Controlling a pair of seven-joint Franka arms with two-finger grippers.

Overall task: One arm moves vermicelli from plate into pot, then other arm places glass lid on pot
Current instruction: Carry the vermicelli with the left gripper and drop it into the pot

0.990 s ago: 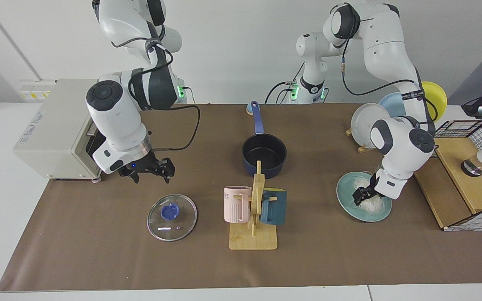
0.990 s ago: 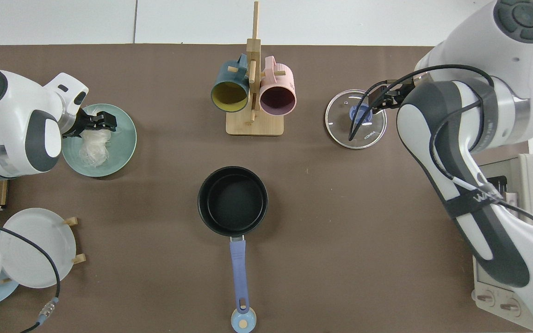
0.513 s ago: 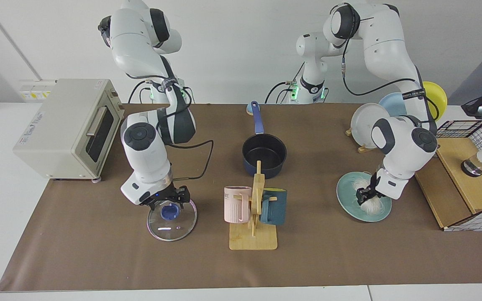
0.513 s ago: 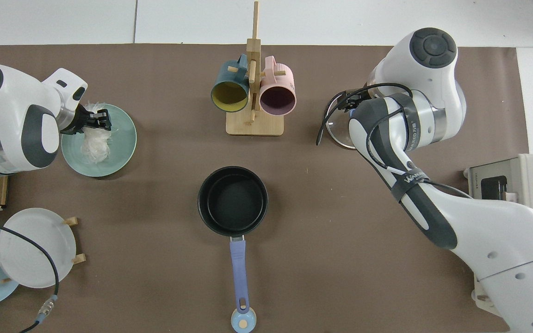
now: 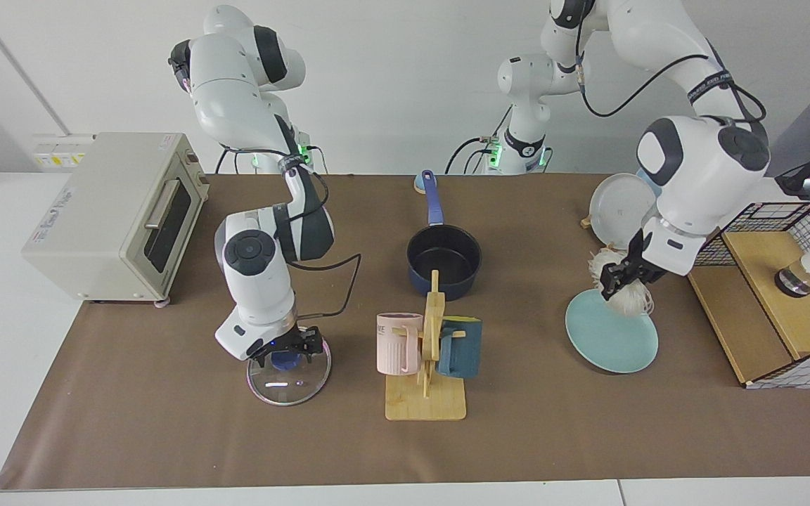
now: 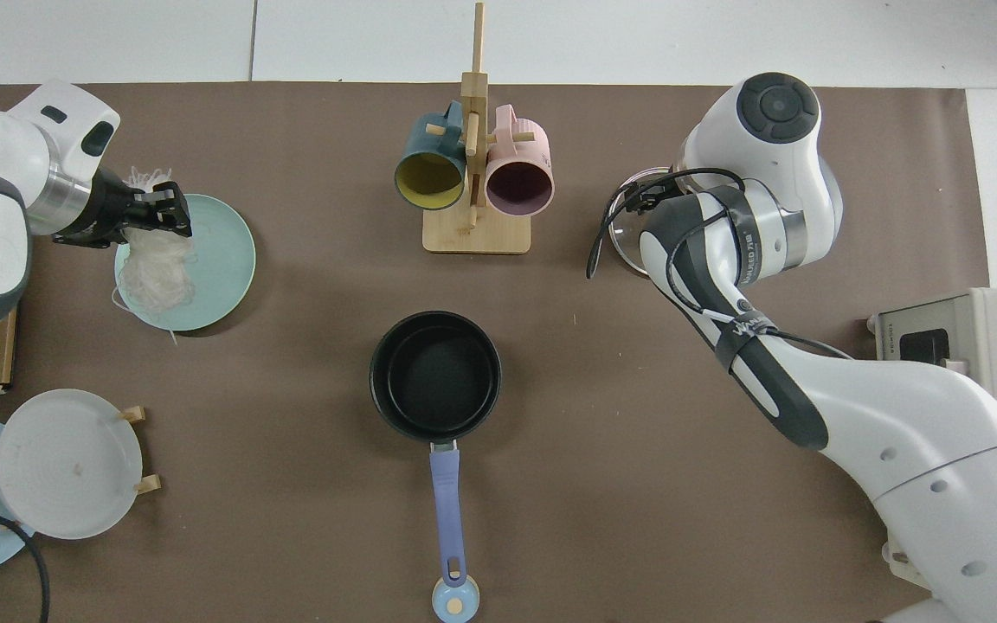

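Holding the vermicelli (image 5: 623, 292) clear above the plate (image 5: 612, 337), our left tool (image 5: 619, 277) is clamped on the bundle, strands sticking out on both sides. Right tool (image 5: 291, 346) sits at the glass lid (image 5: 289, 376) knob; it's open, not yet gripping. Pot (image 5: 444, 263) handle points toward the arm bases.

The facing camera stands across the table from both arm bases, raised and tilted down, far enough back to take in the whole brown mat with the pot (image 5: 444, 261) at centre, its handle pointing away from the lens. The top camera looks straight down on the same pot (image 6: 435, 374), turned so the handle points to the lower edge. Both views share the mat, pot and mug rack (image 5: 427, 365) (image 6: 476, 186).
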